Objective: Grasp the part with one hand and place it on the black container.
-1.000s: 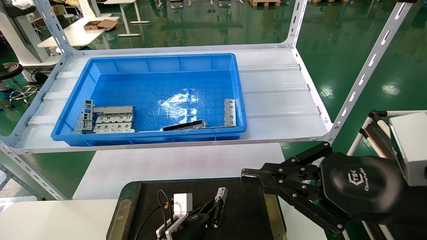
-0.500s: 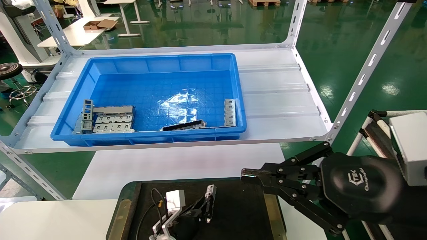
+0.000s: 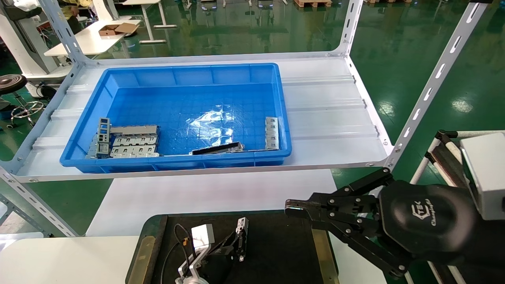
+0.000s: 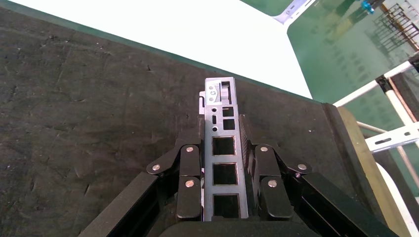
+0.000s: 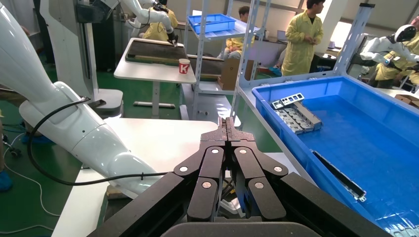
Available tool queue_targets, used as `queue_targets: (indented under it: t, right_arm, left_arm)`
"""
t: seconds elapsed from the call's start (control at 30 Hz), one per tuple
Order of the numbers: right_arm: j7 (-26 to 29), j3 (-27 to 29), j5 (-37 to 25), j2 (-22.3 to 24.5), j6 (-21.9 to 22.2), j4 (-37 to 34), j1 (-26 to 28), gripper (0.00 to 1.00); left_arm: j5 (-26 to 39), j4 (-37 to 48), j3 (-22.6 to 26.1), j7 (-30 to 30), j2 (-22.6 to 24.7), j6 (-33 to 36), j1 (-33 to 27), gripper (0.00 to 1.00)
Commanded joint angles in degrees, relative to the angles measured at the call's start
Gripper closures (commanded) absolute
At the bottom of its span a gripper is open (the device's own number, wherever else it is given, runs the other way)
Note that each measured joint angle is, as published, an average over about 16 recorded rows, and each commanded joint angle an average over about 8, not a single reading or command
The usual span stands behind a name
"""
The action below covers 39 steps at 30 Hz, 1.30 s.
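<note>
The part (image 3: 241,230), a slim silver-grey strip with rectangular cutouts, is gripped edge to edge in my left gripper (image 3: 239,241), which is shut on it just above the black container (image 3: 284,244). In the left wrist view the part (image 4: 223,159) sticks out forward between the fingers (image 4: 189,165) over the container's matte surface (image 4: 89,108). My right gripper (image 3: 295,207) is shut and empty, parked beyond the container's right edge; the right wrist view shows its jaws (image 5: 226,123) pressed together.
A deep blue bin (image 3: 272,154) stands on the white shelf behind, holding stacked grey plates (image 3: 134,142), a dark bar (image 3: 217,149) and another strip (image 3: 272,133). Slotted shelf uprights (image 3: 430,90) stand at the right. A white table (image 3: 71,256) lies under the container.
My left gripper has carried the part to the left and slightly farther from me over the black container. The right arm has not moved.
</note>
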Motion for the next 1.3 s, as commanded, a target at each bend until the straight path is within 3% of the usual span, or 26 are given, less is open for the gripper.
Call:
queue_targets:
  t: [0.03, 0.17, 0.23, 0.9, 1.3]
  right_arm:
    - [0.00, 0.00, 0.00, 0.00, 0.00, 0.00, 0.00, 0.66]
    - [0.00, -0.01, 0.00, 0.00, 0.00, 0.00, 0.00, 0.17]
    - [0.00, -0.01, 0.01, 0.00, 0.00, 0.00, 0.00, 0.02]
    - [-0.01, -0.03, 0.02, 0.01, 0.01, 0.00, 0.01, 0.00]
    - [-0.02, -0.04, 0.03, 0.01, 0.02, 0.00, 0.01, 0.00]
  left_arm:
    - [-1.15, 0.33, 1.11, 0.25, 0.00, -0.90, -0.27, 0.66]
    - [-4.07, 0.73, 3.22, 1.35, 0.00, -2.60, -0.79, 0.16]
    - [-5.72, 0.95, 4.31, 2.07, 0.01, -3.45, -1.06, 0.00]
    - [-25.30, -1.78, 15.01, 11.90, -0.27, -11.53, -4.51, 0.00]
    - [-28.50, -7.56, 17.36, 13.51, -1.96, -14.08, -5.19, 0.00]
